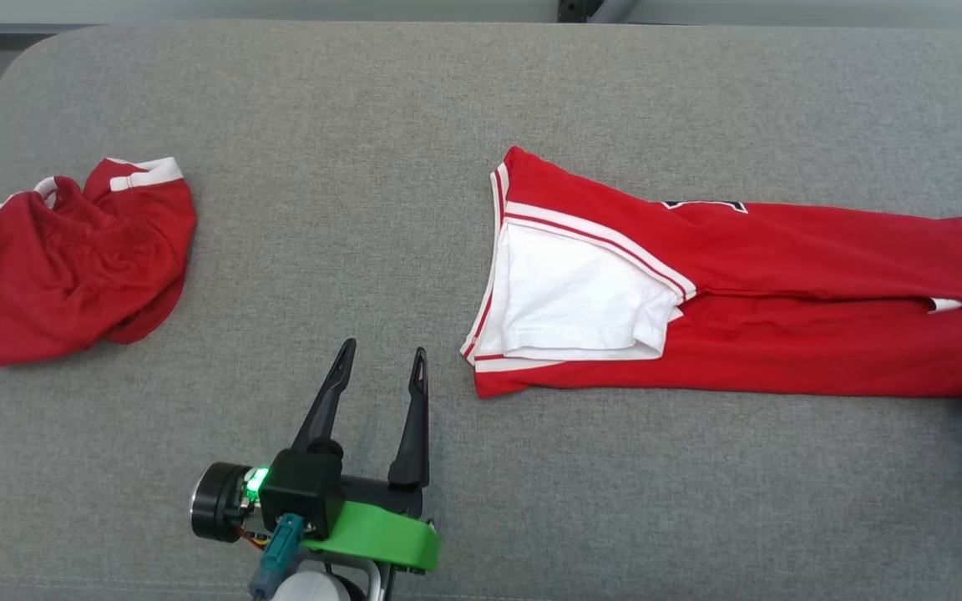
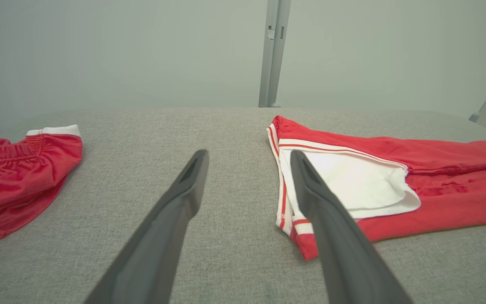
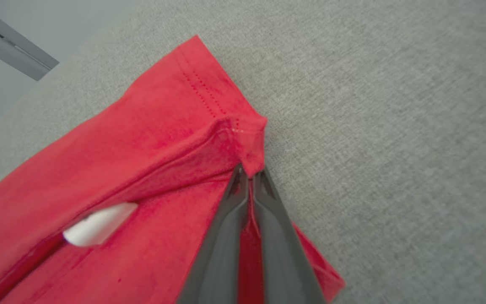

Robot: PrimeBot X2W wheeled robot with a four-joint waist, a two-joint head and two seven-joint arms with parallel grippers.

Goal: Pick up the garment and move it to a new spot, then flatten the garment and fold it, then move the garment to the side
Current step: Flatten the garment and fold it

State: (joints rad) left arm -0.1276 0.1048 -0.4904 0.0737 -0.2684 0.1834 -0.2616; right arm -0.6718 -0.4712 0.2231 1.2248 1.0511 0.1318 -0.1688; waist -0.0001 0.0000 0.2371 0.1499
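Now folding: right end effector clamped on the shirt at its hem, left end effector apart; next, probably carry the hem toward it.

Likely a lab or test room: a grey cloth-covered table, a bare pale wall, a metal post.

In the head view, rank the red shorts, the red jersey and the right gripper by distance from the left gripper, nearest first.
1. The red jersey: its striped end lies just right of the open left gripper.
2. The red shorts: crumpled, farther, to the left.
3. The right gripper: farthest, at the right edge, shut on the jersey's far hem.
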